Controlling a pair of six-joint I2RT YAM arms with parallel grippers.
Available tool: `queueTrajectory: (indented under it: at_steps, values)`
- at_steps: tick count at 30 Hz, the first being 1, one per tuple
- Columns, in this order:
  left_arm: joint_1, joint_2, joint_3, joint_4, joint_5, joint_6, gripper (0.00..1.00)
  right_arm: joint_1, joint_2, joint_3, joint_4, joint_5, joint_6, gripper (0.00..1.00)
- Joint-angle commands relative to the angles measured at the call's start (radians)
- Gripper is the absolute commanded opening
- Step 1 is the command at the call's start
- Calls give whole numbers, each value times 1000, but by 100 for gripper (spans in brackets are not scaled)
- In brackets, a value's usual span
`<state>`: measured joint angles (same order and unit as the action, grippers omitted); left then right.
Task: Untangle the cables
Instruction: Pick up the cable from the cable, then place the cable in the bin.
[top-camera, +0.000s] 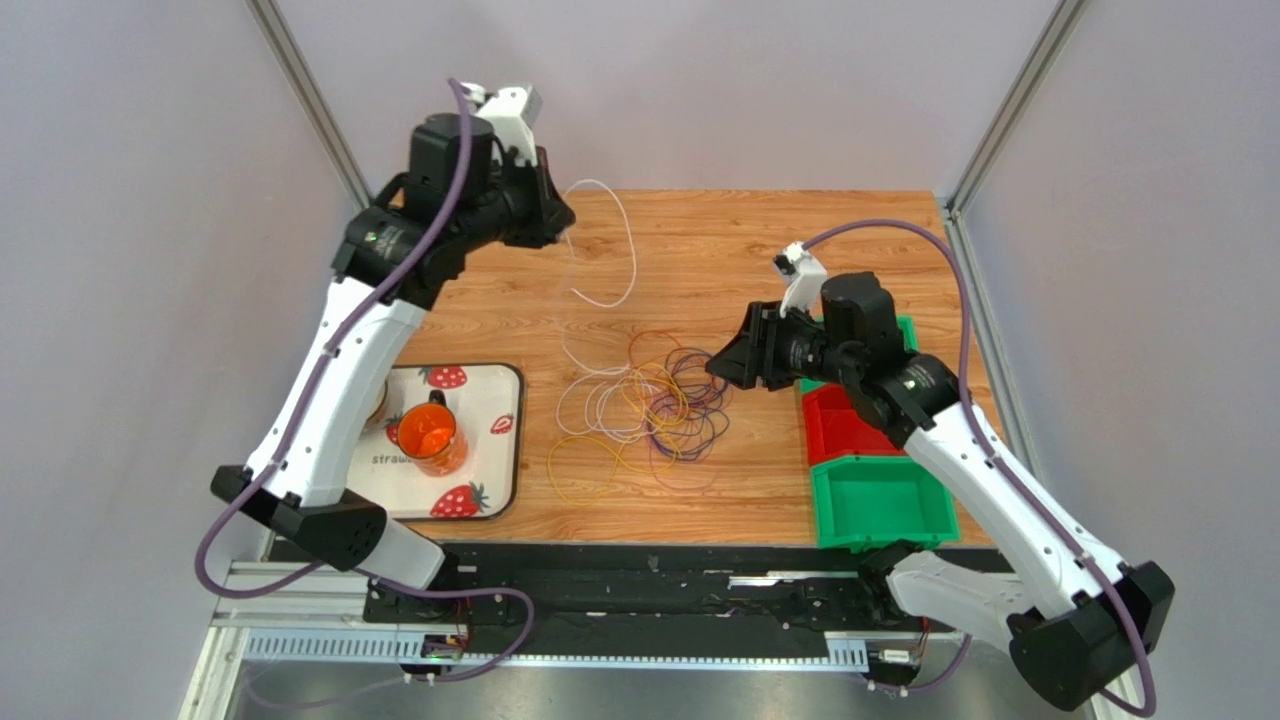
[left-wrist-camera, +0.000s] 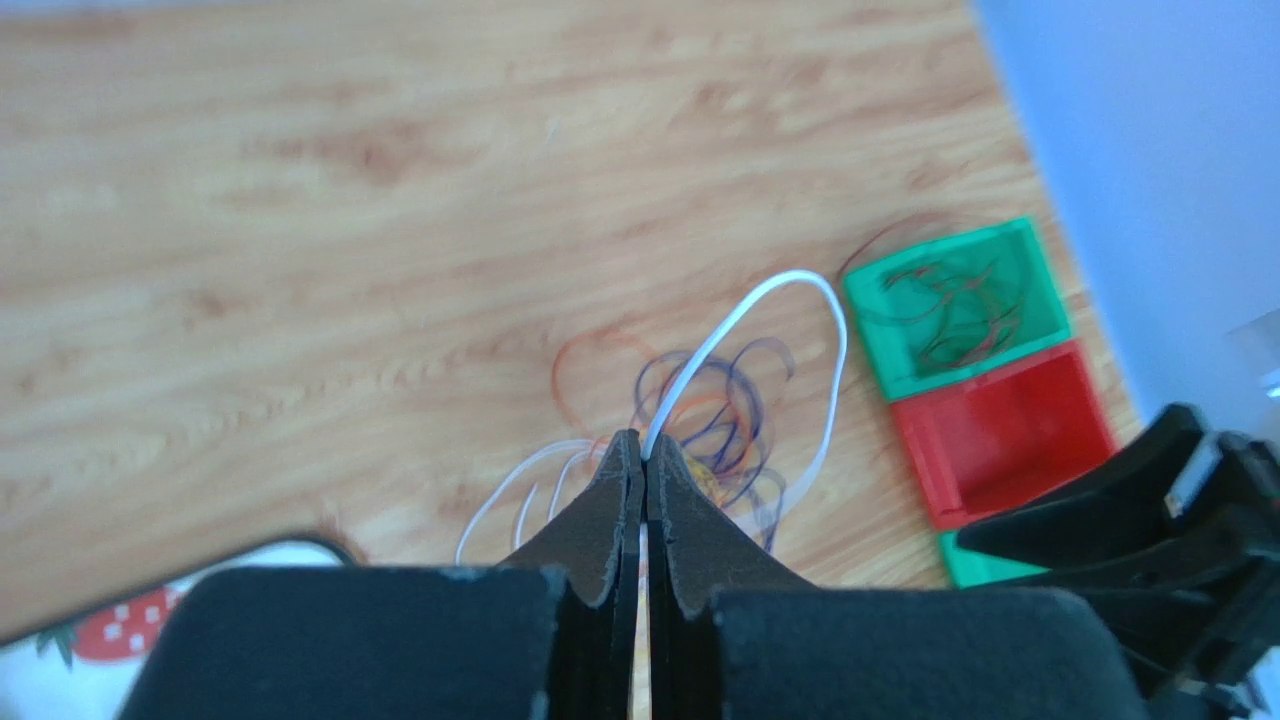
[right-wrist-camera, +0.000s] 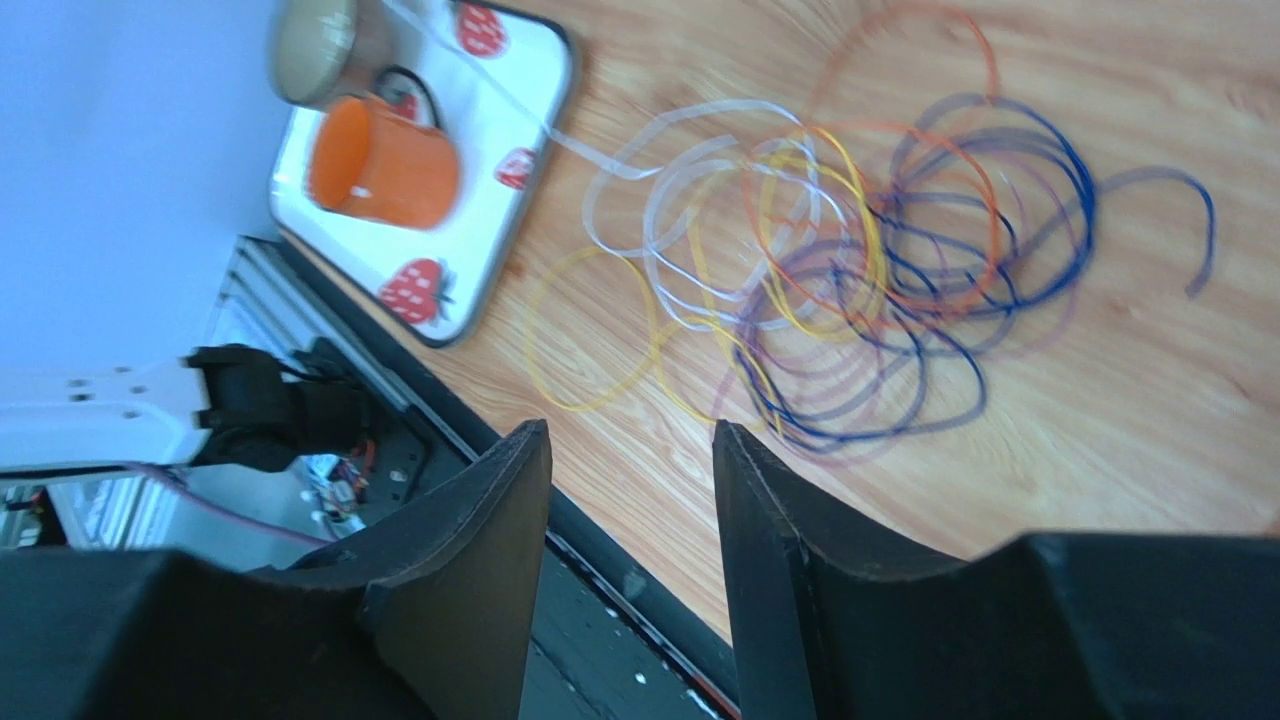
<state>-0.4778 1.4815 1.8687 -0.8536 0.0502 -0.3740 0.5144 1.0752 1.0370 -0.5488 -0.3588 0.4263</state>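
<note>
A tangle of thin cables (top-camera: 657, 408) in purple, orange, yellow and white lies on the wooden table's middle; it also shows in the right wrist view (right-wrist-camera: 842, 270). My left gripper (top-camera: 564, 225) is raised at the back left and shut on a white cable (top-camera: 619, 255), whose loop hangs from the tips (left-wrist-camera: 645, 446) down to the pile (left-wrist-camera: 706, 405). My right gripper (top-camera: 718, 365) is open and empty, just right of the pile; in its own view the table's near edge shows between its fingers.
Green and red bins (top-camera: 864, 450) stand at the right; the far green bin (left-wrist-camera: 954, 308) holds some wire loops. A strawberry tray (top-camera: 489, 450) with an orange cup (top-camera: 428, 432) sits at the left. A black rail (top-camera: 661, 578) runs along the near edge.
</note>
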Motion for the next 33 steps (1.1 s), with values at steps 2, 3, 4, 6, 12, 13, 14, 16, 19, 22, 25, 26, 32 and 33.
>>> queueTrajectory:
  at_steps: [2, 3, 4, 6, 12, 13, 14, 16, 19, 22, 25, 26, 32, 33]
  values:
    - [-1, -26, 225, -179, 99, 79, 0, 4, -113, 9, 207, -85, 19, 47]
    - [-1, -44, 210, -170, 102, 87, 0, 6, -142, 6, 222, -83, 25, 47]
    - [-1, -58, 187, -157, 105, 90, 0, 6, -158, 0, 251, -81, 29, 47]
    - [-1, -101, 73, -98, 129, 99, 0, 6, -194, -3, 277, -95, 31, 47]
    - [-2, -170, -227, 76, 370, 109, 0, 6, -236, 31, 264, -92, -21, 48]
    - [-2, -174, -255, 91, 401, 112, 0, 6, -247, 32, 262, -86, -32, 48]
    - [-4, -178, -276, 103, 414, 115, 0, 6, -248, 41, 263, -86, -37, 48]
    - [-10, -184, -322, 122, 459, 130, 0, 4, -239, 55, 268, -106, -46, 49]
    - [-33, -184, -345, 125, 531, 165, 0, 6, -192, 90, 270, -189, -75, 49]
    - [-59, -185, -355, 116, 583, 198, 0, 4, -153, 132, 231, -247, -115, 49]
    - [-70, -178, -368, 105, 640, 219, 0, 6, -106, 162, 227, -308, -124, 49]
    - [-76, -170, -376, 103, 655, 224, 0, 6, -75, 172, 228, -359, -123, 49]
    - [-94, -176, -393, 105, 680, 234, 0, 42, 8, 242, 188, -402, -146, 50]
    - [-94, -179, -396, 106, 683, 234, 0, 47, 20, 244, 188, -399, -147, 49]
